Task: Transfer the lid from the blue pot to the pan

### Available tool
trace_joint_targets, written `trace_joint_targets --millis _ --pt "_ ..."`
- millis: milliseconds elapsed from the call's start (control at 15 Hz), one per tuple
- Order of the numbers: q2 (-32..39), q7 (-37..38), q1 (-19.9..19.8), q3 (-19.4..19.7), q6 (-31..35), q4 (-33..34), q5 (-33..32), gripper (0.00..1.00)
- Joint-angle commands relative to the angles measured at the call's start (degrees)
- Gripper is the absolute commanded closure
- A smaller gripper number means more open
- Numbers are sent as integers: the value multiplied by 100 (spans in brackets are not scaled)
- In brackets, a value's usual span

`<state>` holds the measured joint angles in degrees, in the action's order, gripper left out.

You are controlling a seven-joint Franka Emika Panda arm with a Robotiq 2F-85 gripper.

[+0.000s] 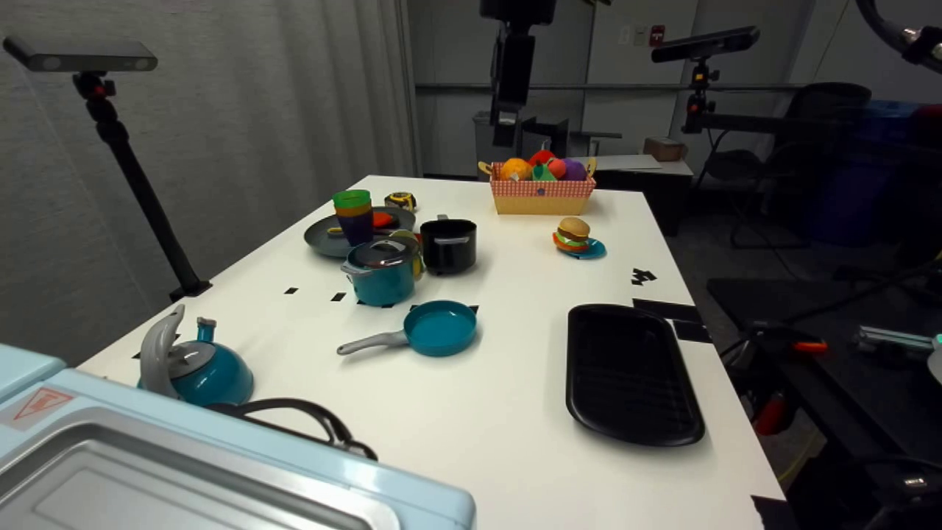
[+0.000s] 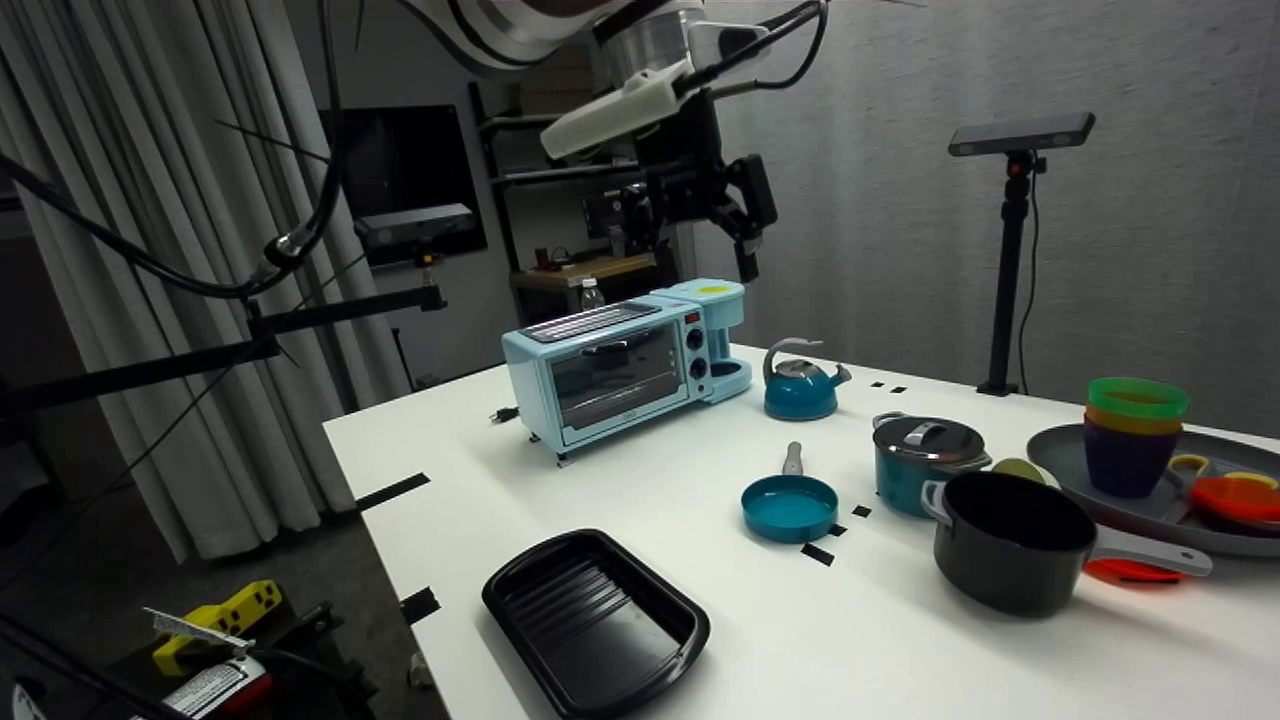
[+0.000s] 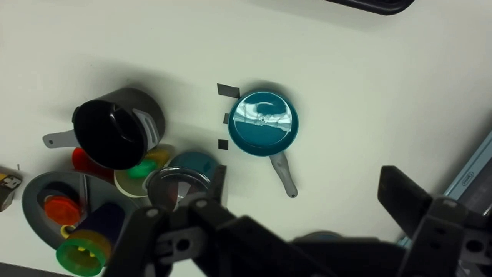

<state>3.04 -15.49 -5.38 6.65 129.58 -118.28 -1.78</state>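
Note:
The dark grey lid (image 1: 384,252) (image 2: 930,437) sits on top of the blue pot (image 1: 382,285) (image 2: 904,484) in both exterior views. In the wrist view the lid (image 3: 177,184) and pot (image 3: 196,161) are at lower left, partly hidden behind a gripper finger. The teal pan (image 1: 440,329) (image 2: 789,508) (image 3: 263,129) lies beside the pot, with its inside bare and its grey handle pointing away toward the kettle side. My gripper (image 3: 303,169) is open with nothing between its fingers. It hangs high above the table in both exterior views (image 1: 508,129) (image 2: 695,245), apart from lid and pan.
A black pot (image 1: 448,246) (image 3: 119,129) stands close to the blue pot. A grey plate (image 2: 1060,450) with stacked cups (image 2: 1130,440) is beside them. A blue kettle (image 2: 800,388), a light blue toaster oven (image 2: 620,370) and a black tray (image 1: 625,375) also stand on the table.

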Motion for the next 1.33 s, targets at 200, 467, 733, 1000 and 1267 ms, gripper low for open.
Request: trace_joint_targets --millis 200,467,733,1000,1267 --pt "104 20 -43 -33 17 96 -12 0" --pt "612 296 -80 3 169 524 -82 0" --pt "1154 652 -80 22 425 988 -238 0" --pt "1635 990 -47 68 614 1440 -467 0" --pt "1944 1246 -15 113 638 1781 -677 0"
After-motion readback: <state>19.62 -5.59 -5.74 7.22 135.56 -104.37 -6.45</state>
